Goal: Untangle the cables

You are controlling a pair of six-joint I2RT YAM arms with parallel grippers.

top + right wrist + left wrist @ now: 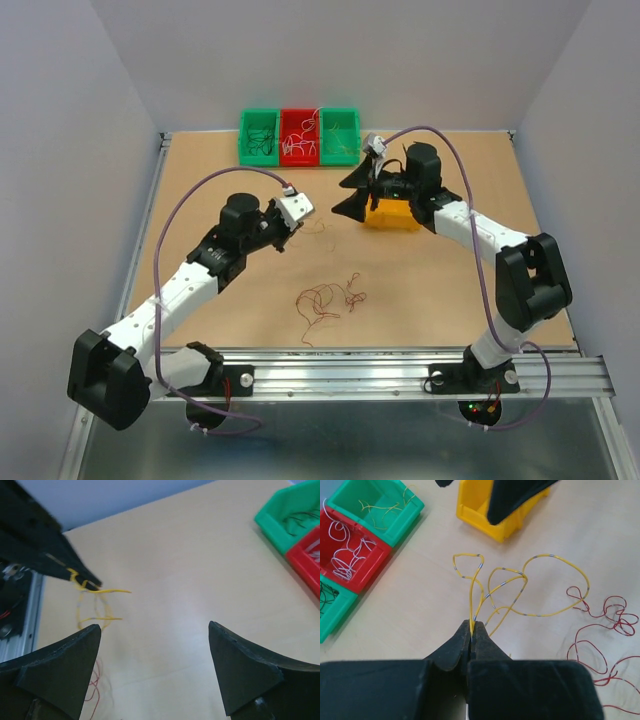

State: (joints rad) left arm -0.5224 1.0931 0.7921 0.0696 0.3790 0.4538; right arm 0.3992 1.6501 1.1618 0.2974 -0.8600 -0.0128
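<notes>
Both pincers (pixel 298 225) (pixel 350 193) mid-table, seemingly aloft

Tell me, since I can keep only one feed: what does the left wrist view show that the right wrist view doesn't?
Only left wrist: the yellow bin. Only right wrist: the wall and the metal rail at the table's edge. Both: the left gripper shut on the yellow wire, a green bin, the red bin.
</notes>
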